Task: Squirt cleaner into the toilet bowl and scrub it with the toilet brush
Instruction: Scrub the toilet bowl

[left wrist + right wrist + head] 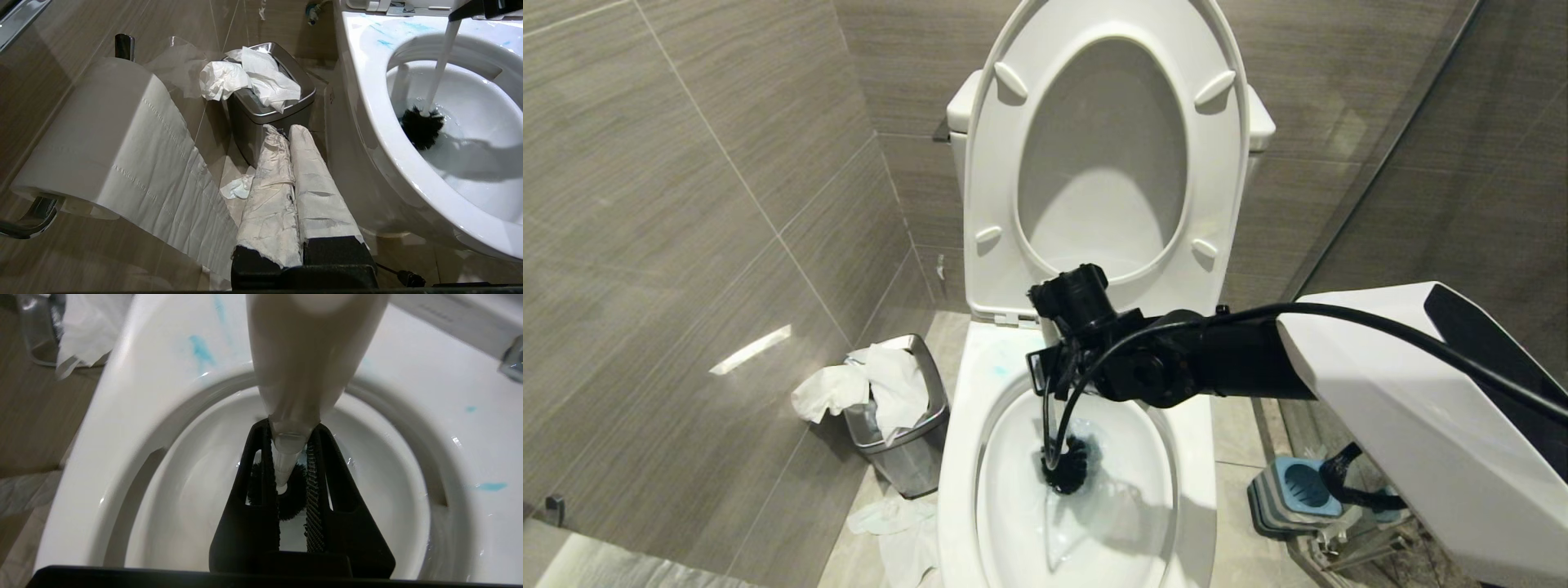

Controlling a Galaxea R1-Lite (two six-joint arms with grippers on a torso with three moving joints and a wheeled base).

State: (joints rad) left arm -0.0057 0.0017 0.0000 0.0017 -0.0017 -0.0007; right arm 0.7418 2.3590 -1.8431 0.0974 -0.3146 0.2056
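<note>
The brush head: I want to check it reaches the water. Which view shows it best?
The left wrist view: the brush head shows whole, dipped at the water's edge. In the head view a cable partly crosses it; in the right wrist view the right gripper hides most of it.

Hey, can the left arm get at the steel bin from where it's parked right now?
Probably yes. The left gripper, shut and idle, points at the steel bin with nothing between them, though tissue overflows its top.

You have the dark-bristled, white-handled toilet brush (1066, 464) inside the glossy white ceramic toilet bowl (960, 457), the small steel bin (907, 449) on its left, the square blue-grey holder (1294, 494) on its right.
</note>
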